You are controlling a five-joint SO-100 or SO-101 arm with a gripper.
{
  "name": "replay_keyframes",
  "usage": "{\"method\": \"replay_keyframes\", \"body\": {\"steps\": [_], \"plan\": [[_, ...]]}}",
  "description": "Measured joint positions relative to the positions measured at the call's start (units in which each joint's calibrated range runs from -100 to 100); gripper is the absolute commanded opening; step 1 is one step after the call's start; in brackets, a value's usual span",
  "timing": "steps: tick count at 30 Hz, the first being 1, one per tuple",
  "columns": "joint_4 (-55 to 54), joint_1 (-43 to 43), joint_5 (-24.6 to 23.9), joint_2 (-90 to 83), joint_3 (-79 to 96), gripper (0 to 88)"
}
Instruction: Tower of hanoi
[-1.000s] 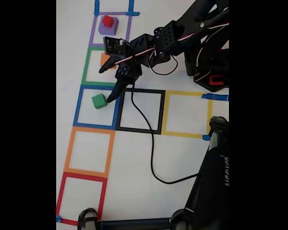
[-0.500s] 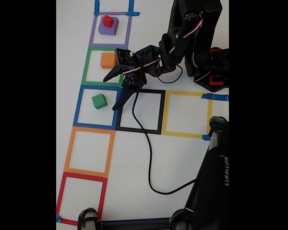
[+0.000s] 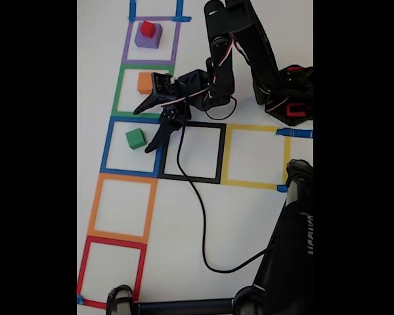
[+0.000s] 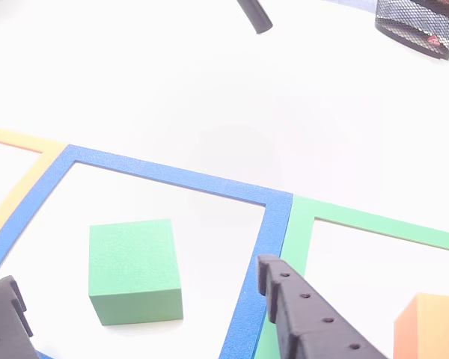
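The small matte green cube (image 3: pixel 136 138) sits alone in the blue tape square (image 3: pixel 109 146) near the white surface's (image 3: pixel 249 216) left edge. It looks light, rigid and slightly grippy; pinch opposite flat faces. The black pincer (image 3: pixel 146 130) hangs spread and empty beside it.

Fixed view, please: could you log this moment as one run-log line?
gripper: open, empty, above table | green cube: in blue square, free | orange cube: in green square | red cube: atop purple cube

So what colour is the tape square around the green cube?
Blue, clearest in the other view around the green cube.
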Motion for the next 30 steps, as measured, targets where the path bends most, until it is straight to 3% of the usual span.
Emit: {"method": "replay_keyframes", "body": {"steps": [30], "plan": [[-3.06,-4.8,0.0,13.34,-12.13,28.3]]}}
